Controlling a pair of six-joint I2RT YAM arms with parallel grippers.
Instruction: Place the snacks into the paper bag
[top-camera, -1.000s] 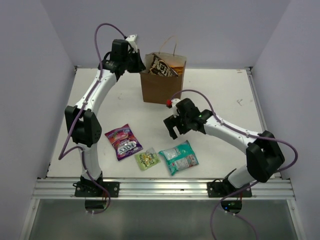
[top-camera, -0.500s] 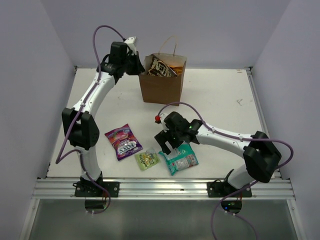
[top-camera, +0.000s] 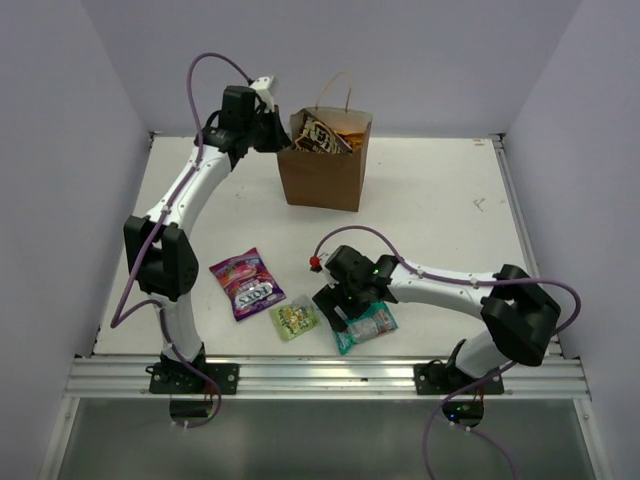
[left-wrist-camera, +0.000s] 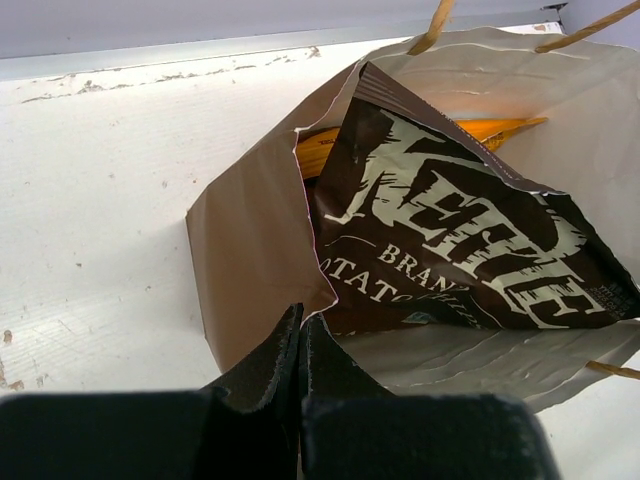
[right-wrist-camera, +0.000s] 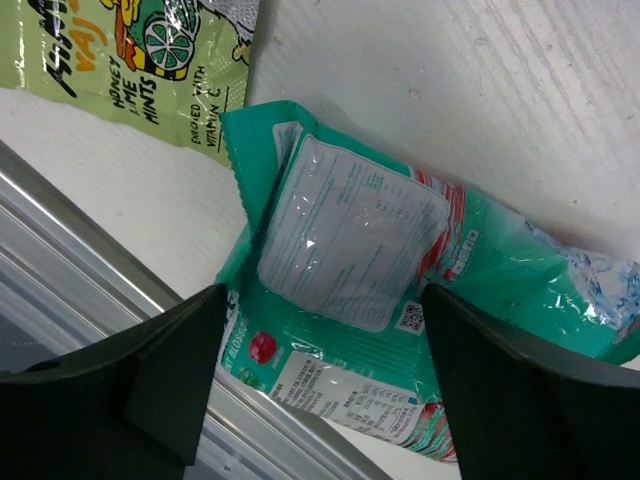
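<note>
My wide-open right gripper (right-wrist-camera: 322, 320) is straddling the teal packet (right-wrist-camera: 345, 240) at 6 o'clock; my left gripper (left-wrist-camera: 300, 325) is pinching the bag (left-wrist-camera: 250, 250) rim.

Glossy plastic teal packet (right-wrist-camera: 350, 270), matt creased paper bag (left-wrist-camera: 250, 260), scuffed white table (left-wrist-camera: 100, 200)

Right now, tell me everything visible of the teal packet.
The teal packet is a flat, glossy, crinkled plastic pouch. It lies back side up on the white table near its front edge, showing a pale label panel, small print and a QR code. One corner lies close beside the green packet. The open right tool straddles it, one finger on each side; contact cannot be told.
</note>
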